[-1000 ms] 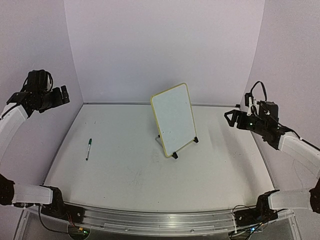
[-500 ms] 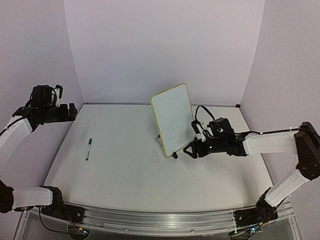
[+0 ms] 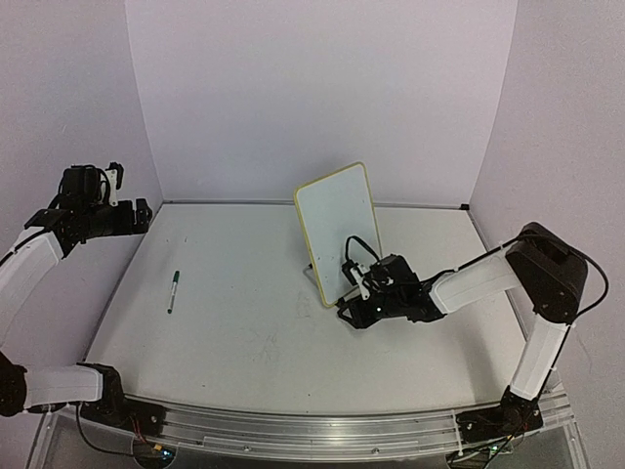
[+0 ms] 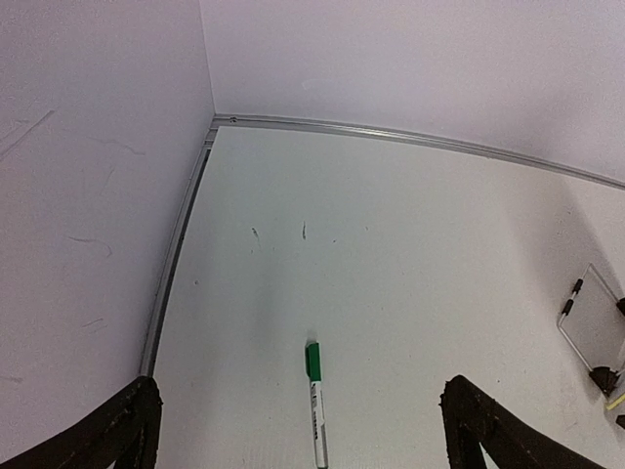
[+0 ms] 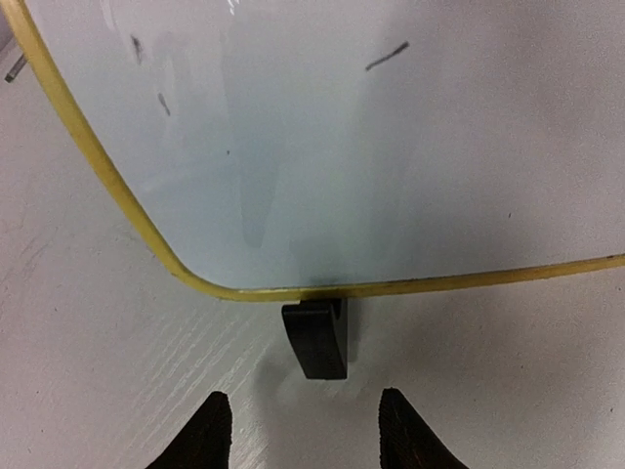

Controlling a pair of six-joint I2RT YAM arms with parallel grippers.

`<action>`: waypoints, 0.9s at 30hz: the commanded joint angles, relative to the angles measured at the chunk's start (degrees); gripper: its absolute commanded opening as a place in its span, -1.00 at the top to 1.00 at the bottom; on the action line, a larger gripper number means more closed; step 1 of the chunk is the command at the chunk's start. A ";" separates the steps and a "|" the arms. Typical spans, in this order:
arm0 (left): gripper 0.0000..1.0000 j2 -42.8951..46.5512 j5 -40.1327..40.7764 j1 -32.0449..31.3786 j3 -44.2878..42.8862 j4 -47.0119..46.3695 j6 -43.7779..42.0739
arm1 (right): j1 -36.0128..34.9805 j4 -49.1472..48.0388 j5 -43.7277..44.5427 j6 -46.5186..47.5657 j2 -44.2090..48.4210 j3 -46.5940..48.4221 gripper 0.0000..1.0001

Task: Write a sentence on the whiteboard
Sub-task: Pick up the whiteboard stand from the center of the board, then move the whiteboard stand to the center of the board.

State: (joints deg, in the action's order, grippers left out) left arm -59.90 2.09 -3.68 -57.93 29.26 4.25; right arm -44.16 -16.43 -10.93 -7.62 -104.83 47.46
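Note:
The whiteboard (image 3: 339, 233) stands tilted on black feet at mid-table, with a pale-yellow frame. Its face (image 5: 342, 147) is blank apart from a few small dark marks; no sentence shows on it. My right gripper (image 3: 354, 312) is low on the table at the board's near corner. In the right wrist view its open fingers (image 5: 303, 425) straddle the space just short of a black foot (image 5: 315, 338), touching nothing. A green-capped marker (image 3: 173, 290) lies on the left of the table. My left gripper (image 3: 137, 215) hovers wide open by the left wall, above the marker (image 4: 314, 405).
Lilac walls close off the table on the left, back and right, with a metal strip (image 4: 391, 134) along the back edge. My right arm (image 3: 488, 278) stretches over the table's right half. An aluminium rail (image 3: 312, 430) runs along the front edge.
My right arm has swung from the right wall down to the board's near foot, its jaws narrowing on the way. My left gripper has shifted slightly right and down.

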 commanded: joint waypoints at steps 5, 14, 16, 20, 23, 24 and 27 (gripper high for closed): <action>-0.99 0.44 -0.23 0.19 0.20 -2.35 -1.25 | -1.11 -4.96 4.76 1.25 -4.87 4.21 0.20; -0.99 0.23 0.24 0.18 0.20 -2.28 -1.12 | -4.94 -5.92 13.56 2.69 -6.88 5.61 0.73; -0.99 0.00 0.55 0.18 0.13 -2.12 -1.03 | -6.08 -5.87 17.62 1.84 -7.03 5.71 0.89; -0.99 -0.16 1.11 0.20 0.02 -1.83 -0.86 | -8.49 -4.88 24.12 -2.56 -7.24 6.54 1.00; -0.99 -0.13 1.25 0.17 0.03 -1.78 -0.64 | -10.96 -2.07 28.90 -6.98 -8.25 8.63 1.00; -0.99 -0.12 1.29 0.19 0.03 -1.74 -0.59 | -11.71 -0.66 31.05 -8.64 -8.82 9.85 1.00; -0.99 -0.21 1.34 0.18 -0.01 -1.58 -0.34 | -14.28 5.78 37.93 -14.07 -11.29 14.81 1.00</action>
State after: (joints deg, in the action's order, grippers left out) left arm -60.07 2.72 -3.68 -57.91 29.28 4.25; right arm -55.21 -17.45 14.65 -12.19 -113.13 55.54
